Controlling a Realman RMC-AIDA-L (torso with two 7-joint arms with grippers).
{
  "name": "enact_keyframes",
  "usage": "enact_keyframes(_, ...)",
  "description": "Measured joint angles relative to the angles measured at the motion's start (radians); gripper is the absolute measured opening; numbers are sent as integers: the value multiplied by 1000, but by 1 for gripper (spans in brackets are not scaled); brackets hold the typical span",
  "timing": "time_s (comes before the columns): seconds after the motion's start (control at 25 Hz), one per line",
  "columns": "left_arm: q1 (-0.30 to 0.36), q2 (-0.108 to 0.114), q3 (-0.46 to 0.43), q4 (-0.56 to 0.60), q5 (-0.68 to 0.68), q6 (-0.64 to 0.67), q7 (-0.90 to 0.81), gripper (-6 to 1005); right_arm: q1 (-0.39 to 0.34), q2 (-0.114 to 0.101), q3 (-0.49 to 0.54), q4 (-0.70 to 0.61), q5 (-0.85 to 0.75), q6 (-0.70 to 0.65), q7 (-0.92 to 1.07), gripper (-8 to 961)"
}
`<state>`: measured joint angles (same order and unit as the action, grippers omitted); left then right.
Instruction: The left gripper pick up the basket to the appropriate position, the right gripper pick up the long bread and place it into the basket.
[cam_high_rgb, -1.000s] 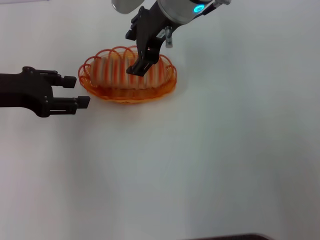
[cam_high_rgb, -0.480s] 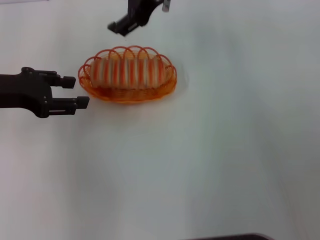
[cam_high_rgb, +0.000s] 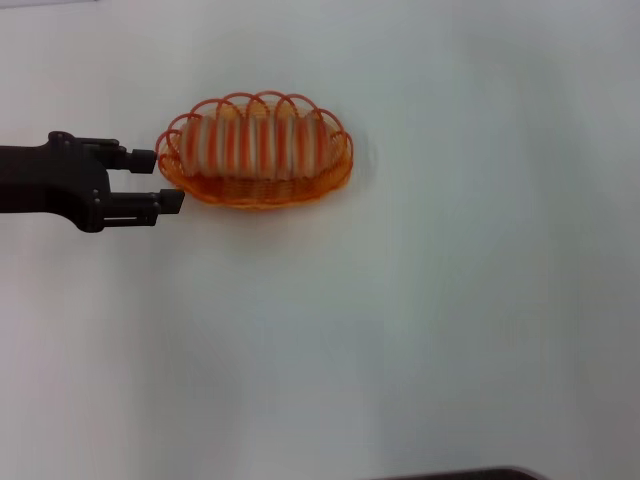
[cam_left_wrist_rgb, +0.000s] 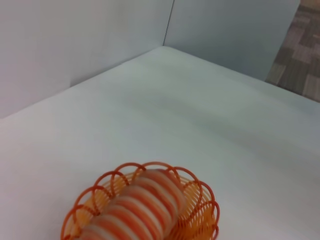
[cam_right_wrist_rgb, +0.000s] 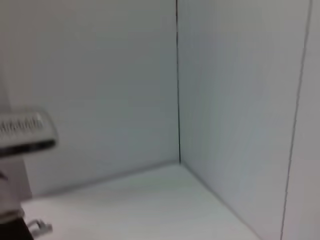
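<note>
An oval orange wire basket (cam_high_rgb: 256, 150), its rim a row of tall scalloped loops and its low wall closely woven, sits on the smooth, matt white table (cam_high_rgb: 400, 330) toward the far side. Lying lengthwise inside it is the long loaf-shaped bread (cam_high_rgb: 255, 145), pale beige with orange-brown ridges running crosswise like stripes; its rounded ends stop just short of the basket's ends, and the wire loops arch up around it on all sides. The left wrist view shows the same pair from one end: the bread (cam_left_wrist_rgb: 135, 210) humps up above the woven floor, and the loops of the basket (cam_left_wrist_rgb: 200, 210) fan outward like petals, thin and glossy.

The black two-fingered left gripper (cam_high_rgb: 158, 178) reaches in level from the left edge on a blocky black arm. Its two stubby, squared fingers (cam_high_rgb: 165, 202) are spread apart, one above the other as the head view shows them, with their tips right at the basket's left end; whether they touch the wire I cannot tell. Nothing is clasped between them.

The right gripper does not show in any view. Its wrist camera looks at plain pale wall panels (cam_right_wrist_rgb: 110, 90) meeting in a dark vertical seam above the table's far corner, with a blurred silver-grey part at the frame's edge.
</note>
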<state>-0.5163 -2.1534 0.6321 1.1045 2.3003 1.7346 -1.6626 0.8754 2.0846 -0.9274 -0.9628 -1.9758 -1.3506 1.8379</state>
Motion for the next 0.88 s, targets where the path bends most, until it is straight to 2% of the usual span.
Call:
enact_keyframes(0.36,-1,0,0,-2,-30,-1,-2,643,-123,-1,149,1,148,-148,-44,839)
enact_keyframes(0.44,-2,0,0,-2,-32,-1,-2,643,-159,-1,174,2,191,-180,-57,839)
enact_keyframes(0.48,-2,0,0,-2,-35,-2,-2,643,-201,-2,192,2,245,-207,-75,839)
enact_keyframes(0.52,-2,0,0,-2,-39,-2,-2,643,-201,-2,192,2,245,-207,-75,839)
enact_keyframes(0.88,1,0,0,-1,-56,-3,1,641,-373,6,205,12,373,-203,-165,839)
